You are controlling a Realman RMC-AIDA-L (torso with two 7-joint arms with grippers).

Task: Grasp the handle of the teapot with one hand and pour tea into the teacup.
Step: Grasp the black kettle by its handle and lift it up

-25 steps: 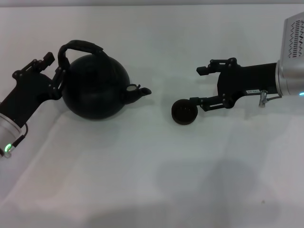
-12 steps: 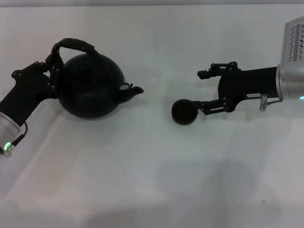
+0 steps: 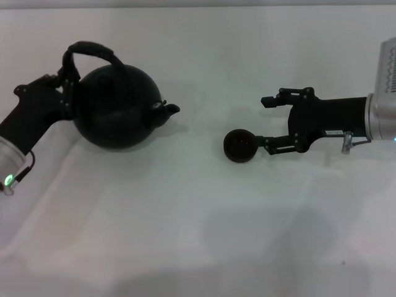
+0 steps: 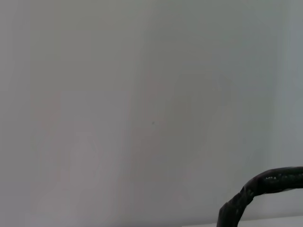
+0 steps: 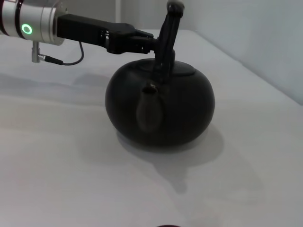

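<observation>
The matte-black teapot [image 3: 117,114] is at the left, its short spout [image 3: 171,109] pointing right toward the teacup [image 3: 240,146]. My left gripper [image 3: 64,86] is shut on the left foot of the arched handle [image 3: 86,49]. In the right wrist view the teapot [image 5: 161,109] is upright, low over the table, with my left gripper [image 5: 144,43] clamped on the handle [image 5: 168,35]. The left wrist view shows only a piece of the handle [image 4: 265,183]. My right gripper [image 3: 267,124] is open. Its near finger [image 3: 272,145] reaches the small dark teacup's right side.
The white table [image 3: 198,223] stretches in front of both arms, with a pale wall behind it. A wide gap separates the spout from the teacup.
My left gripper has carried the teapot left and away from me, drawing the spout back from the teacup. My right gripper has drifted slightly right; the teacup has not moved.
</observation>
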